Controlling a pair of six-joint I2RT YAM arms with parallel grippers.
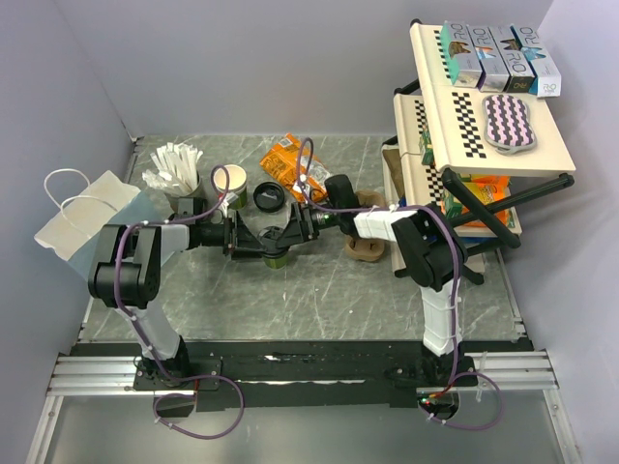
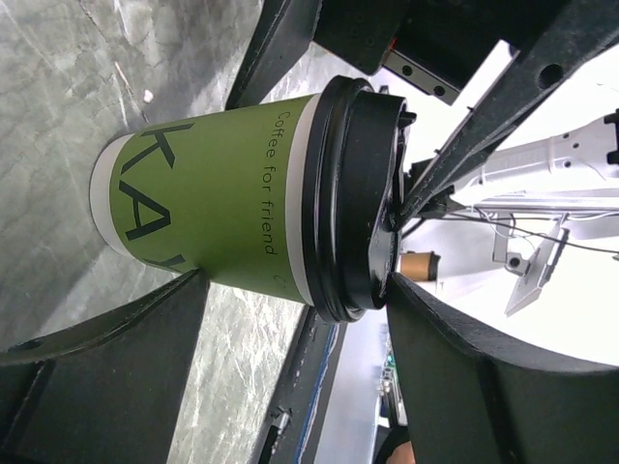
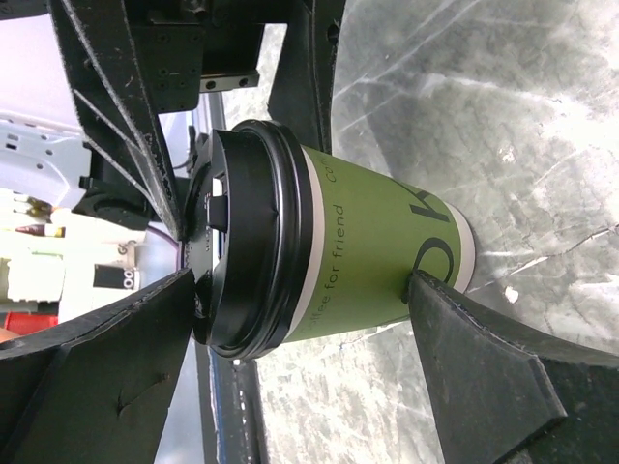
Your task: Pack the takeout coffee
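Left hand (image 1: 253, 239) and right hand (image 1: 293, 232) are spread open, flanking the black-lidded green-and-white paper takeout coffee cup (image 1: 276, 244), which stands on the grey marble tabletop (image 1: 319, 300); grip judged pending.

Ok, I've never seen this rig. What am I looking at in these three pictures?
The overhead picture shows two robot arms bolted to a grey marble-look table, filmed from above and behind. The other two pictures come from cameras on each arm's wrist.

The left hand and right hand meet mid-table, open around a small green-and-white paper cup with a black plastic lid. It stands on the table, and neither hand clearly grips it.

Behind it are a grey cup of white sticks, a lidless paper cup, a loose black lid and an orange snack packet. A white paper bag lies at the left.
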